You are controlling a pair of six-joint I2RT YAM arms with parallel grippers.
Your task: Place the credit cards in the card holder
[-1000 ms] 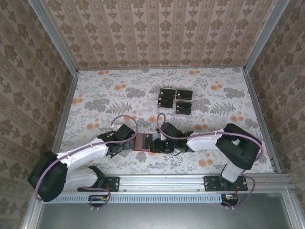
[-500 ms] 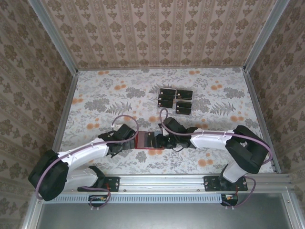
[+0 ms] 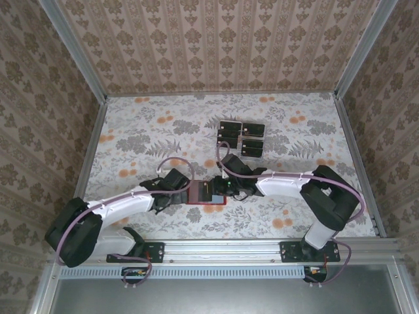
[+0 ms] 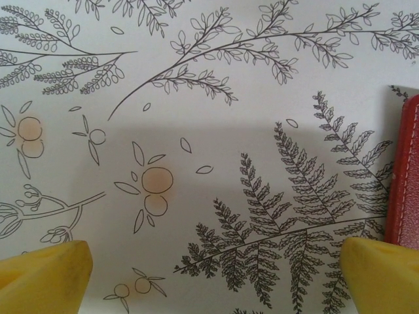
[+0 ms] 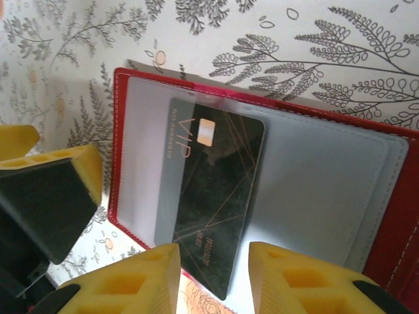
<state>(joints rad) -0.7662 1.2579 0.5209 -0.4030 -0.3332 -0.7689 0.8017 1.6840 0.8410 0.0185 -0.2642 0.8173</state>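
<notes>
The card holder (image 5: 393, 216), a red wallet, lies open on the table with its grey-blue pockets up; it also shows between the two grippers (image 3: 208, 194). One black credit card (image 5: 216, 196) with a pale chip lies flat on it, its left part under the clear pocket. My right gripper (image 5: 215, 275) hovers over the card's near end, open with a narrow gap and gripping nothing. My left gripper (image 4: 216, 275) stands wide open at the wallet's left edge (image 4: 407, 176), with bare tablecloth between its fingers. More credit cards (image 3: 253, 129) lie further back.
The other cards sit in a clear tray (image 3: 217, 145) at the back middle of the floral tablecloth (image 3: 144, 137). Patterned walls with metal rails (image 3: 88, 150) enclose the table on three sides. The left gripper's yellow finger (image 5: 46, 170) stands just left of the wallet.
The right gripper has moved a little farther back over the wallet, and its jaws have narrowed. The wallet has shifted slightly right. The left gripper has stayed wide open beside it.
</notes>
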